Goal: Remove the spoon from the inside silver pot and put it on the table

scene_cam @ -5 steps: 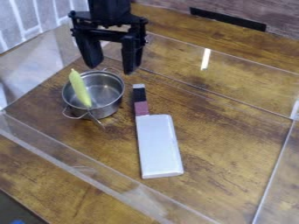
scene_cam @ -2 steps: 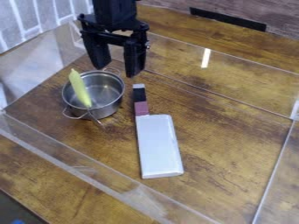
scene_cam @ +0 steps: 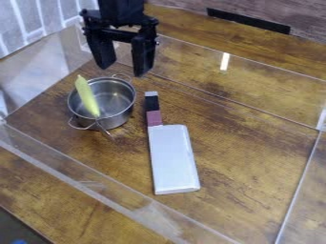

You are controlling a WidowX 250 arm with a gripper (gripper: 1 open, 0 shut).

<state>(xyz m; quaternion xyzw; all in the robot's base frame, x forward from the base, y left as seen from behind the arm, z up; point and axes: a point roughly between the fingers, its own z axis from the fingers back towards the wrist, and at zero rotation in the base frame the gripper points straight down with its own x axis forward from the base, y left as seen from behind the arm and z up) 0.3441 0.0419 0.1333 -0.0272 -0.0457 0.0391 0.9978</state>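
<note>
Gripper (scene_cam: 121,67) slightly shifted, wide open, empty

The glossy dark wood-grain tabletop (scene_cam: 242,114), edged by low clear walls, carries the silver pot (scene_cam: 105,102) toward nine o'clock and a flat white block (scene_cam: 173,157) with a dark end just beside it at four o'clock.

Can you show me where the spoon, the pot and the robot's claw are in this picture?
spoon (scene_cam: 86,94): camera view, on its yellow handle.
pot (scene_cam: 114,116): camera view, on its front outer wall.
claw (scene_cam: 120,59): camera view, midway between its open fingertips.
</note>
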